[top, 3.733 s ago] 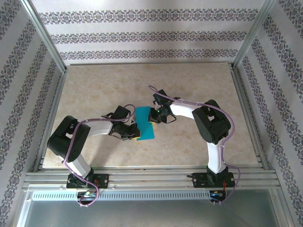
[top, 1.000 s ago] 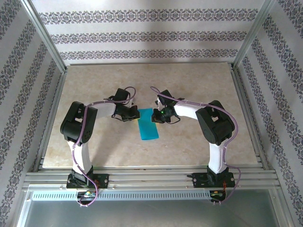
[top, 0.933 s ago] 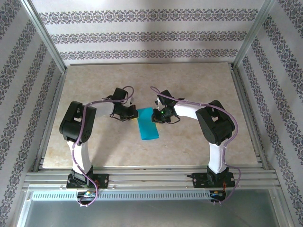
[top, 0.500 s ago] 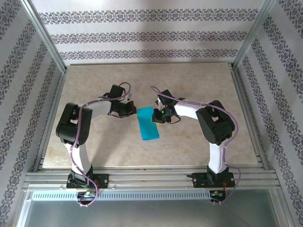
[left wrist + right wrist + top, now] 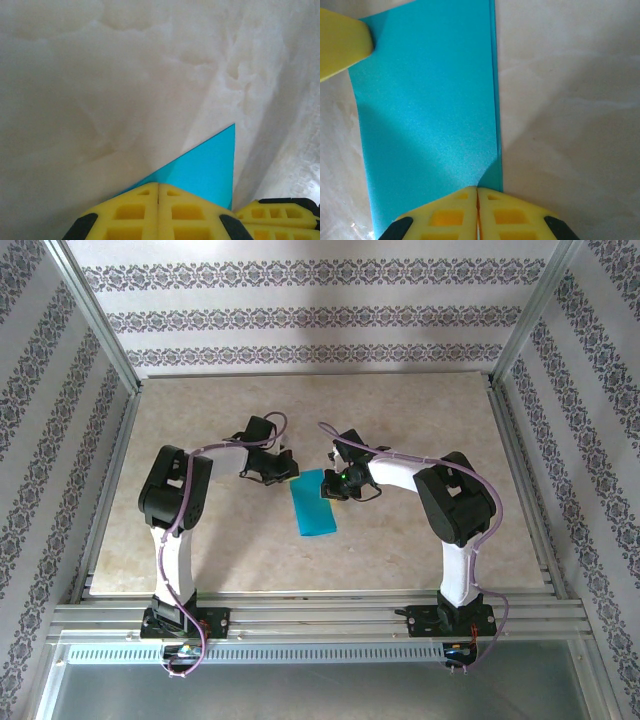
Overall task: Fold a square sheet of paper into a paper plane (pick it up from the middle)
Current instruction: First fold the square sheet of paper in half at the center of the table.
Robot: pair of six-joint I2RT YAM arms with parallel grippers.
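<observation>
The square sheet of paper (image 5: 313,505) lies folded into a narrow teal rectangle on the table's middle, its long side running toward me. My left gripper (image 5: 283,468) is shut, its yellow fingertips (image 5: 158,186) meeting over the sheet's far left corner (image 5: 205,170). My right gripper (image 5: 328,485) is also shut, its tips (image 5: 477,189) pressed down on the paper (image 5: 425,115) close to its right long edge, where two layers show. One left finger (image 5: 340,42) touches the sheet's corner in the right wrist view. No paper sits between either pair of jaws.
The beige marble table (image 5: 200,420) is walled by patterned panels and an aluminium frame (image 5: 300,615) at the near edge. Both arm elbows stand beside the paper, left (image 5: 170,490) and right (image 5: 455,500).
Over the last second the left gripper swung out left, then back right to the sheet's far left corner. Right gripper and paper stayed still. Earlier, the left gripper was at the sheet's near left edge.
</observation>
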